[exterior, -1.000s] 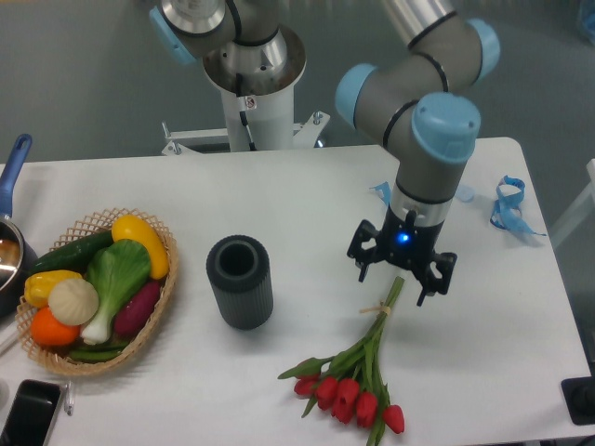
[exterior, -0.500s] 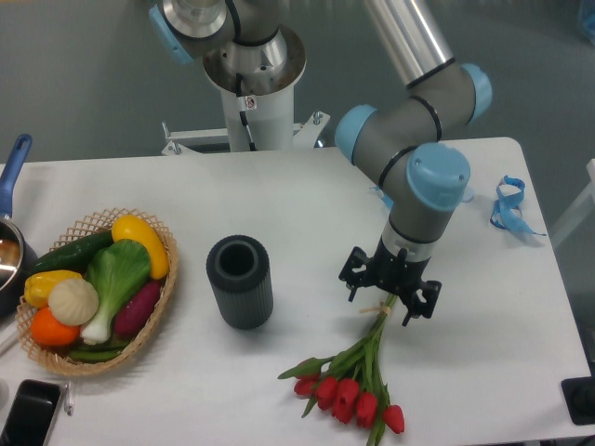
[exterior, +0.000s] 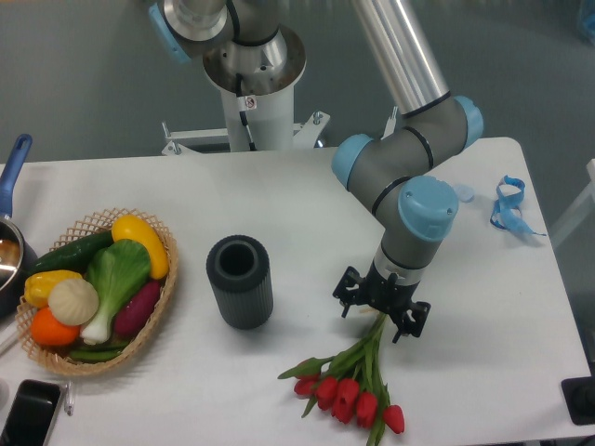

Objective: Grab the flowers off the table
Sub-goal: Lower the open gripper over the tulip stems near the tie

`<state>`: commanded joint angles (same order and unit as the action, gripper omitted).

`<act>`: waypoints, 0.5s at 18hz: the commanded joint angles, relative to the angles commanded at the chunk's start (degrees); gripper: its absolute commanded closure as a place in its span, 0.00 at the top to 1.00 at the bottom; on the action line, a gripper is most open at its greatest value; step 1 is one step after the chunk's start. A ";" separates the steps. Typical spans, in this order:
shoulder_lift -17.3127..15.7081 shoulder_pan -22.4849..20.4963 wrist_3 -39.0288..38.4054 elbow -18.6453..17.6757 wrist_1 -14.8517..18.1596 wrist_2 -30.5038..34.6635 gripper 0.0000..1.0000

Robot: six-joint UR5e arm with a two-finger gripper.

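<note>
The flowers (exterior: 353, 386), a bunch of red tulips with green stems, lie on the white table (exterior: 307, 214) at the front right, heads toward the front edge. My gripper (exterior: 381, 311) is lowered right over the upper end of the stems, its black fingers (exterior: 347, 297) spread to either side. The stem tips are hidden under it; the pale band still shows between the fingers. I cannot see contact between the fingers and the stems.
A dark grey ribbed cylinder vase (exterior: 240, 281) stands left of the gripper. A wicker basket of vegetables (exterior: 98, 288) sits at the left, with a pot (exterior: 11, 242) at the left edge. A blue ribbon (exterior: 507, 204) lies at the back right. A phone (exterior: 28, 413) lies at the front left.
The gripper has moved down and slightly left, from above the stem ends to right over them, a little above the table. The flowers have not moved.
</note>
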<state>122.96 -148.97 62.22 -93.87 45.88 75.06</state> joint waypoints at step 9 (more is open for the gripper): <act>2.11 0.97 0.44 0.00 -3.34 0.26 1.00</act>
<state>125.07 -148.01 62.67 -93.87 42.54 75.32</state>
